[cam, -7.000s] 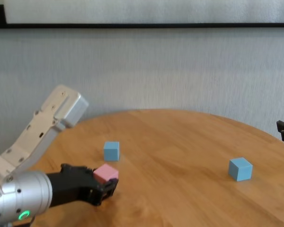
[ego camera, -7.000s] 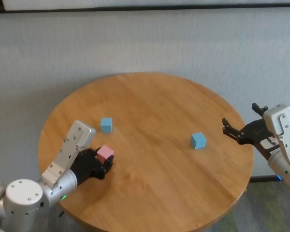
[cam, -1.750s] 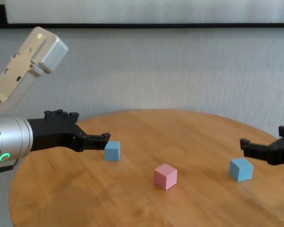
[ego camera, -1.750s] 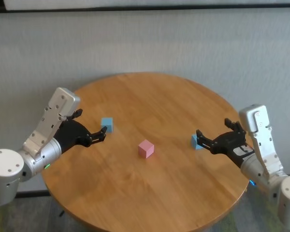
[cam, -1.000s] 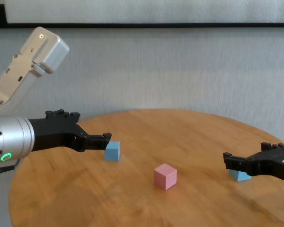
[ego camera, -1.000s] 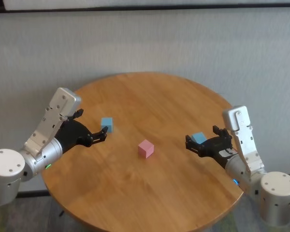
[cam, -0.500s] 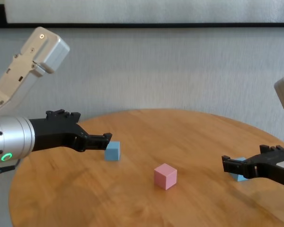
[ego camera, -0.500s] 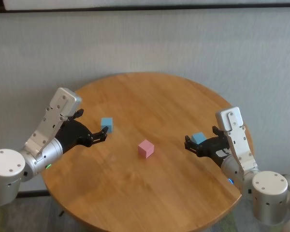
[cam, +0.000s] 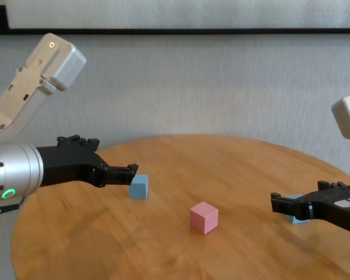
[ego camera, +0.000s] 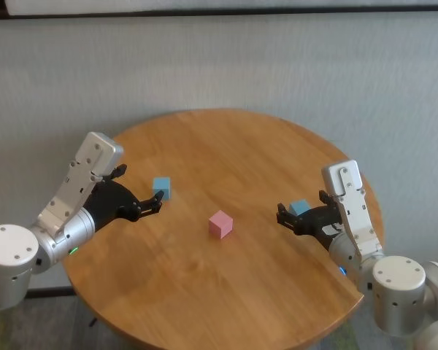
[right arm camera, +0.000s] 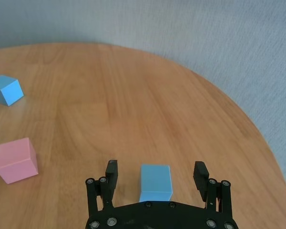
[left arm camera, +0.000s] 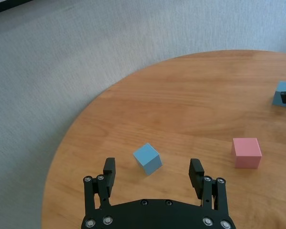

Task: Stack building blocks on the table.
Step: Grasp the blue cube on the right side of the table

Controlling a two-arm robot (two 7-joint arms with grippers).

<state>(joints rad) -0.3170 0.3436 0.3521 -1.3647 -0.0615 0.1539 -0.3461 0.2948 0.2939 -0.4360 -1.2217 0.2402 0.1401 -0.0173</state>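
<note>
Three building blocks are seen on the table [ego camera: 233,306]. The pink block [ego camera: 220,224] is taken as landmark: one blue block [ego camera: 160,188] lies to its left and farther back, the other blue block [right arm camera: 156,182] to its right. The right gripper [right arm camera: 156,174] is spread wide around that second cube, not yet closed on it; the left gripper [left arm camera: 153,171] is held open just short of the first. The cubes are judged light, rigid and matte, best pinched on opposite flat faces. No writing or brand is seen.

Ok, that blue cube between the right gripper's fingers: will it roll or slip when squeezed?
The blue cube probably won't roll: flat faces, resting square on the table. Its matte sides likely grip well. The open right gripper straddles it evenly, so twisting seems unlikely.
</note>
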